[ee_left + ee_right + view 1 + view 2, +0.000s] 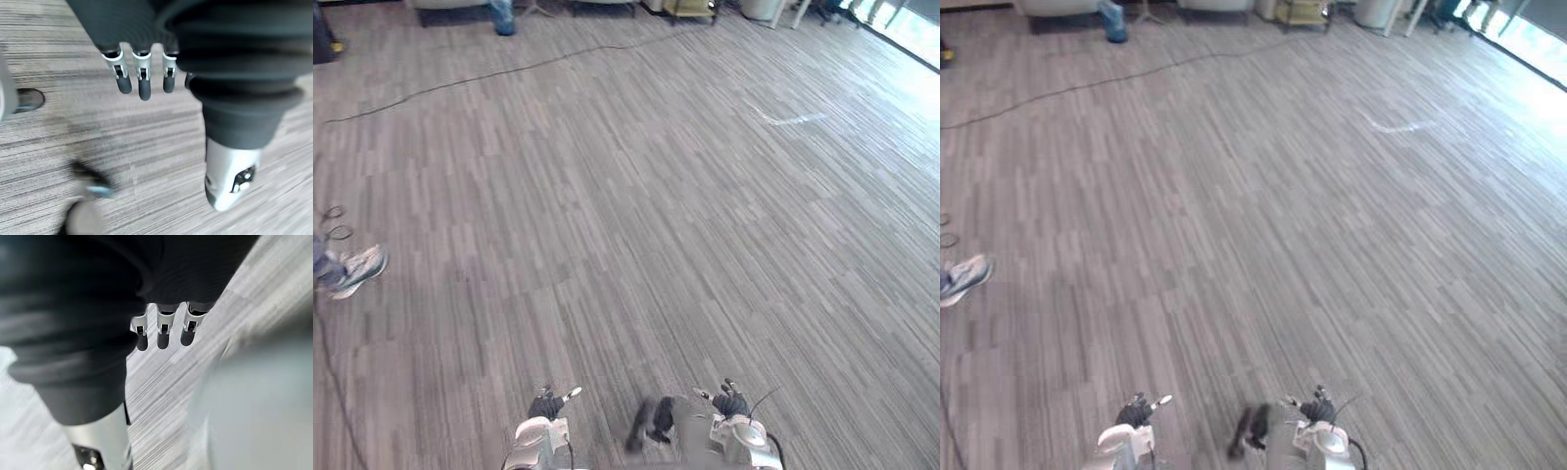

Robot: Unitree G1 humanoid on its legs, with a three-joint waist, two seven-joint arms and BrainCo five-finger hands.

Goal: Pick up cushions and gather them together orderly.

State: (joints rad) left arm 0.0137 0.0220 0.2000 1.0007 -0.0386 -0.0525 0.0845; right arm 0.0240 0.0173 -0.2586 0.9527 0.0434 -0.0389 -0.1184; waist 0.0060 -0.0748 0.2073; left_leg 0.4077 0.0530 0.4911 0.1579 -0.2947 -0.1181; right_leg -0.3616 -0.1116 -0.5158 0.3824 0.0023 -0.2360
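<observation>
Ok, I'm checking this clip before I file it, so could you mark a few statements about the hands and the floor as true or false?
1. Both hands hold nothing. True: the left hand and the right hand hang with straight fingers over the floor.
2. The left hand is curled round a cushion. False: its fingers are straight and empty.
3. A person's shoe lies on the robot's right. False: it lies on the robot's left.
4. A blue container stands far ahead, toward the left. True.
</observation>
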